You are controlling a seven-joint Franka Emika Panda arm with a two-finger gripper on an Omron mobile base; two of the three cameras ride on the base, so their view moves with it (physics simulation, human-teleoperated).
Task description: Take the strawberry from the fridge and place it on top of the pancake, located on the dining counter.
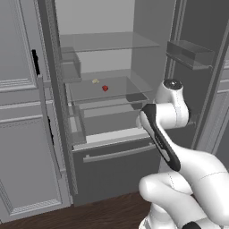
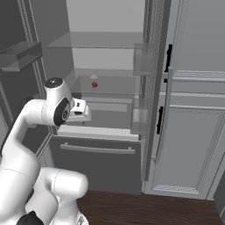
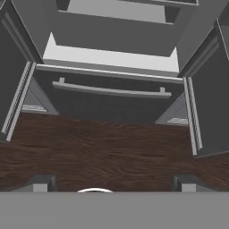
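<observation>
The fridge (image 1: 112,161) stands with both upper doors swung wide, its light grey interior open to the base cameras, glass shelves stacked one above another and the dark lower drawer (image 1: 117,172) with its long grey bar handle (image 1: 117,153) closed beneath them. Light grey panelled cabinets (image 1: 20,134) flank the fridge on both sides, and the dark wood floor (image 3: 103,152) runs below. The left fridge door (image 1: 56,103) carries clear bins on its inner face, and the right door (image 1: 197,67) holds a shelf bin near its top. The white arm (image 1: 179,165) rises in front of the drawer, its wrist bent over at about the height of the lowest shelf, in front of the fridge's right half as seen from the left base view. The gripper (image 3: 114,183) points downward at the floor in front of the drawer; its two dark fingertips (image 3: 42,182) stand spread wide apart in the hand view with nothing between them. On the middle glass shelf (image 1: 112,91), behind the wrist and at about its height, sits the strawberry (image 1: 105,88), a tiny bright red berry toward the left of the shelf. Just beside it, a little farther back and to the left, lies a small pale yellowish item (image 1: 95,81), apart from the berry.
</observation>
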